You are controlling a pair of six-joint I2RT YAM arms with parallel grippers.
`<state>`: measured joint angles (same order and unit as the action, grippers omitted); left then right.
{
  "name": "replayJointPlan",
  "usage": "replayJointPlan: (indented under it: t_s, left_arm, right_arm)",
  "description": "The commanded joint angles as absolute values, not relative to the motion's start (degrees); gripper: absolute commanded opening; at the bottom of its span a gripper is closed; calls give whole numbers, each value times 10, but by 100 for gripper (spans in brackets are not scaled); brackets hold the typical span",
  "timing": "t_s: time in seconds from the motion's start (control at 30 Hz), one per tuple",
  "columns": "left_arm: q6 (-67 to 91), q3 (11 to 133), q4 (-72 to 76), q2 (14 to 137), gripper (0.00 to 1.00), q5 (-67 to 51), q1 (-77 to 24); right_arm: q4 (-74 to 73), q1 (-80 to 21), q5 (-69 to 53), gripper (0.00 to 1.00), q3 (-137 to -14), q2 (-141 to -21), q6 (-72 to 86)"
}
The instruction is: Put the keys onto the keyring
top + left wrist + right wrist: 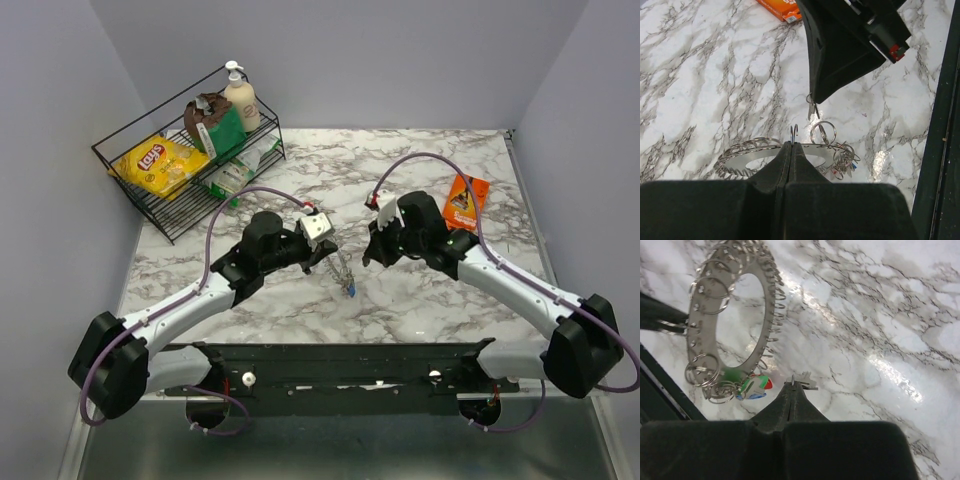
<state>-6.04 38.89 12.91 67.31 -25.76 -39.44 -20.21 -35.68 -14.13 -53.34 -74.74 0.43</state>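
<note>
My left claw [791, 146] is pressed together on the rim of the keyring [740, 161], a flat grey ring with a toothed edge and an open centre. The ring hangs from that claw over the middle of the marble worktop [420, 300], between my two arms. Several thin wire loops are threaded round it. At its lower end hangs a cluster of tiny keys [756, 387] with green, red and blue heads.

My right claw [792, 386] is just beside the ring and apart from it. Its fingers are pressed together on a small key [807, 381], whose silver tip sticks out past them.

A wire rack [150, 205] holding a yellow crisp bag [160, 163] and a pump bottle [240, 98] stands at the far left. An orange packet [466, 200] lies flat at the far right.
</note>
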Motion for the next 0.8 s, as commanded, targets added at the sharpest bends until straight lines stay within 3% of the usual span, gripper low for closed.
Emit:
replayJointPlan:
  t_s: [0.0,0.2,0.77]
  left_arm:
    - [-55,408,127,638,0,-228,-392]
    - [-52,390,141,619,0,-191,-392]
    - [-53,388,148,621,0,-191,-392]
  right_arm:
    - [-147,-360,-234,0,-498,-709,-40]
    - [-107,-360,-344,0,-474,-672,-64]
    - [-103,-360,-321,0,-487,-642,-69]
